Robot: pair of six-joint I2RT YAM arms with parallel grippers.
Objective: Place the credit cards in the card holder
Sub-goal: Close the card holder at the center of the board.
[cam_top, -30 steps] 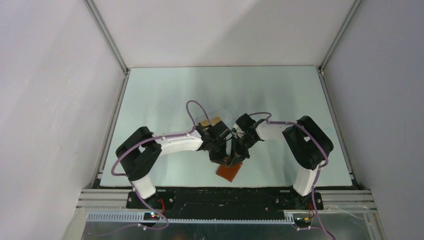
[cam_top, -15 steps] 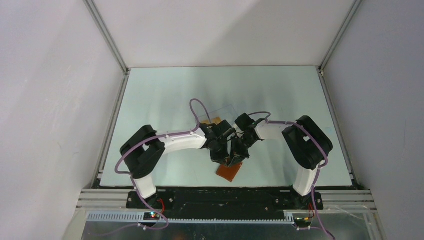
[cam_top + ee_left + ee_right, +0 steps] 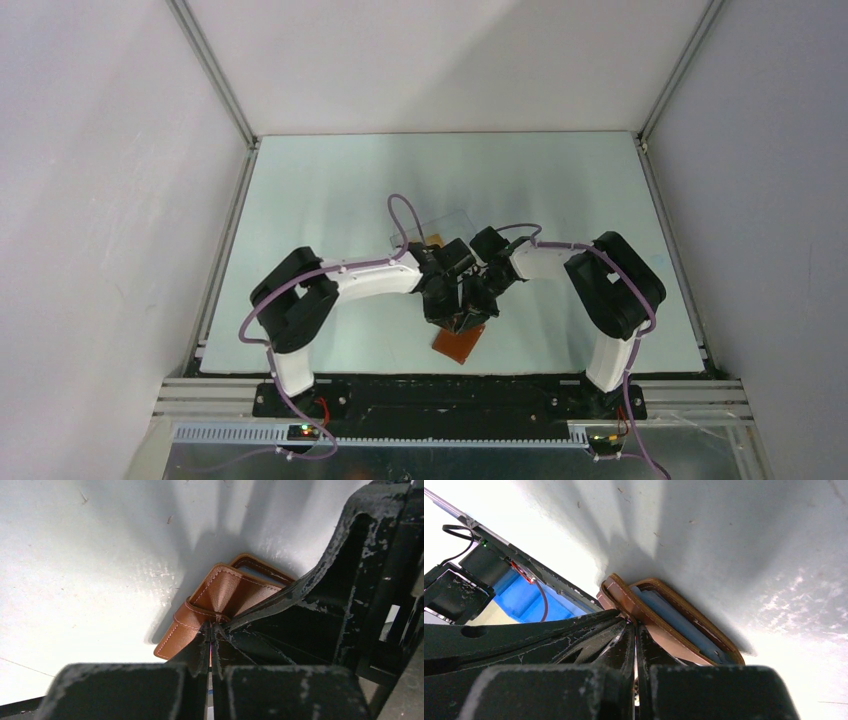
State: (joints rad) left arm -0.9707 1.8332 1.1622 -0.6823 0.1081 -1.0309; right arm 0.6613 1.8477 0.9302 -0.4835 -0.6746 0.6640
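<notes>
Holding the card holder steady at the near middle of the bench matters most now. The left tool and right tool each have fingers pressed together, tips meeting at its leather edge; whether either nips a flap is unclear. Prising it wider should go slowly, exposing the grey-blue pocket for the credit cards lying farther back.

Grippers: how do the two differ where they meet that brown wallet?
The left gripper meets the card holder at its outer strap; the right gripper sits at its open edge, where grey-blue pockets show. The left reaches in from the left, the right from the right. Both are shut.
</notes>
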